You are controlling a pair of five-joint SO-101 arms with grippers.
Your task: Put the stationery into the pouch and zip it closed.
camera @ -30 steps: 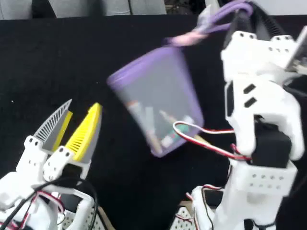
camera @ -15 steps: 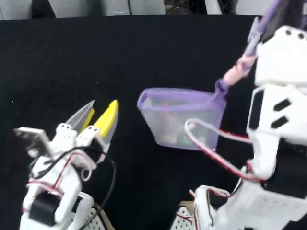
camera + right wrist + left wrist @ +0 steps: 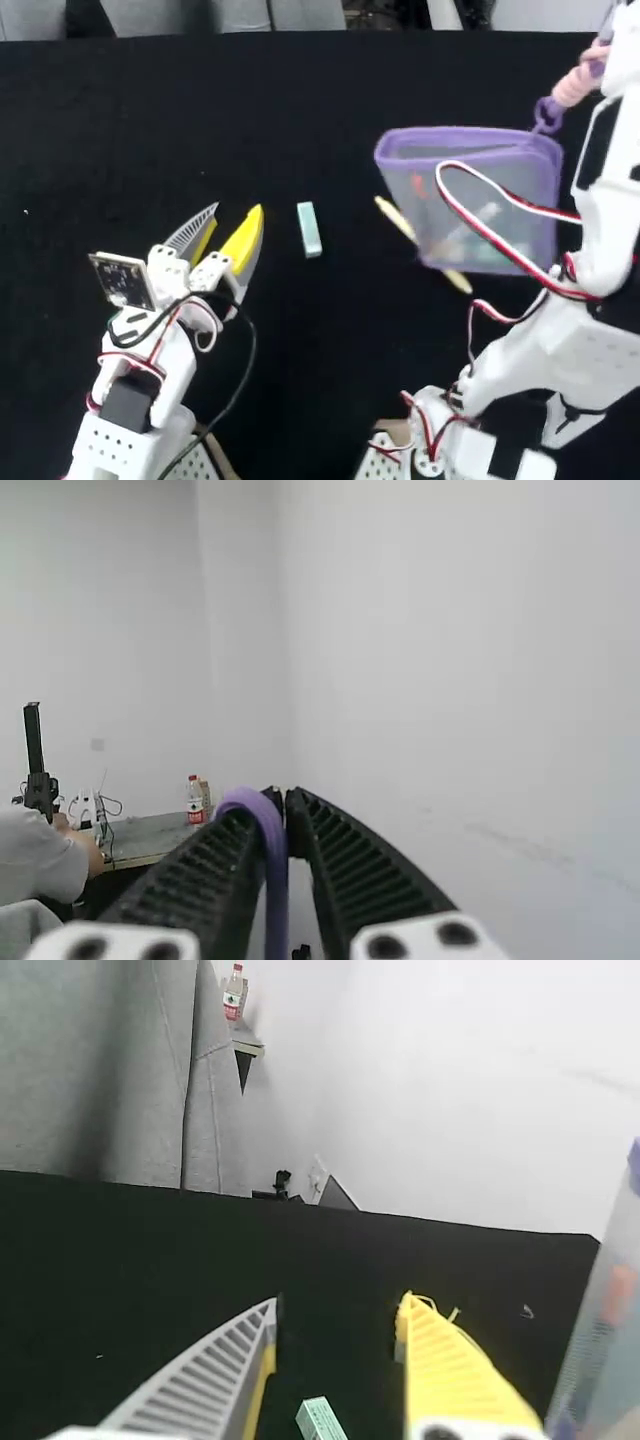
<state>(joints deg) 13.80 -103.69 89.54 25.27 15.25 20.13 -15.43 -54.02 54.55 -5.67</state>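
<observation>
Dimly, stationery [image 3: 478, 222] shows inside the pouch [image 3: 520, 160] hanging from pinching right fingers [image 3: 360, 870]; left fingers [image 3: 245, 235] gape.

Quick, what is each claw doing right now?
Left claw: open, holding nothing.
Right claw: closed on the purple strap of the translucent purple plastic pouch.

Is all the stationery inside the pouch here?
Not all. A pale green block lies on the black table, apart from the pouch, while some items show through the pouch's clear side.
</observation>
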